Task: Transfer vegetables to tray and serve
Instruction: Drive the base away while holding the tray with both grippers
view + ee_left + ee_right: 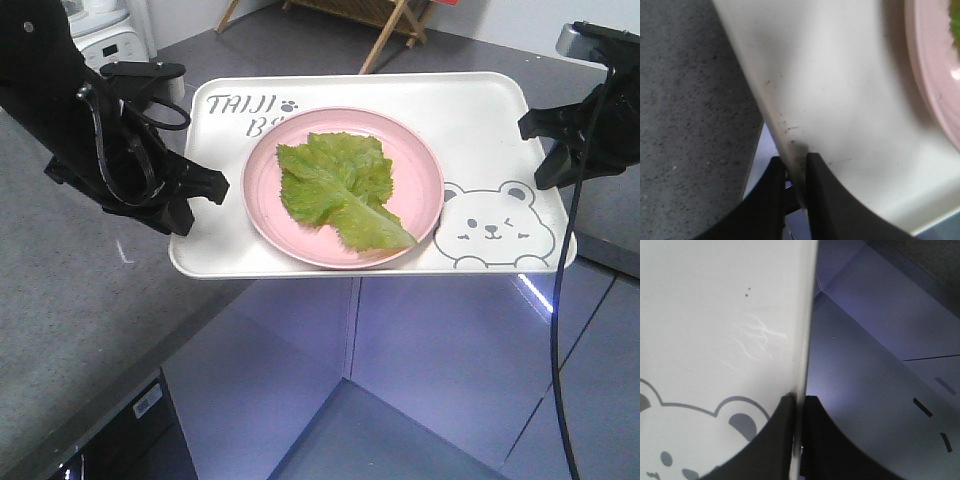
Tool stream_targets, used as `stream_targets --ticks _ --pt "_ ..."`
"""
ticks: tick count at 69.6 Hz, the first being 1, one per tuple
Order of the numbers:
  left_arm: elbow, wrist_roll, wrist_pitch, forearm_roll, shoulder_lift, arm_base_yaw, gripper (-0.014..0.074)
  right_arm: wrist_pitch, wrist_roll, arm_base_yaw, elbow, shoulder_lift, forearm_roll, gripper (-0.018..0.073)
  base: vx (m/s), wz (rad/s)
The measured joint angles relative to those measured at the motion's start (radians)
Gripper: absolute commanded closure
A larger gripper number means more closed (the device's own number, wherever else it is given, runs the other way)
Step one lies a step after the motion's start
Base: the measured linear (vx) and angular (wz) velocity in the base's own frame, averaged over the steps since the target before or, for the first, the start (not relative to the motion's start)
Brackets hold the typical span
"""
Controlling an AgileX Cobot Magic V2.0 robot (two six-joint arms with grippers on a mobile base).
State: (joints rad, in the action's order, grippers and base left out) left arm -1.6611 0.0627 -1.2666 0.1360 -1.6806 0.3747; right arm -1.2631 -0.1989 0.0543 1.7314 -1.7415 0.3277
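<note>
Left gripper [796, 167] and right gripper [799, 407] each pinch an opposite short rim of the tray [470, 110]; lettuce [335, 185] rides midway between them.

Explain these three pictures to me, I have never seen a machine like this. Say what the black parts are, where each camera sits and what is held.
This is a robot with two arms. The wide view looks forward over both arms. The two close-ups come from cameras on its wrists. The black claws are its grippers. The left gripper pinches the left edge of the cream tray, and the right gripper pinches the right edge. Each wrist view shows its own pinch up close. On the tray sits a pink plate with a green lettuce leaf on it. The tray seems held in the air, beside a grey counter.
</note>
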Motion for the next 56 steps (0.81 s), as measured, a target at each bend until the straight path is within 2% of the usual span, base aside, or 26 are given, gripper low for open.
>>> stream_targets --ticks 56 --pt "0.000 0.000 0.000 0.000 0.000 0.000 0.0602 0.000 0.000 0.000 0.000 0.000 0.000 0.0565 0.00 -0.32"
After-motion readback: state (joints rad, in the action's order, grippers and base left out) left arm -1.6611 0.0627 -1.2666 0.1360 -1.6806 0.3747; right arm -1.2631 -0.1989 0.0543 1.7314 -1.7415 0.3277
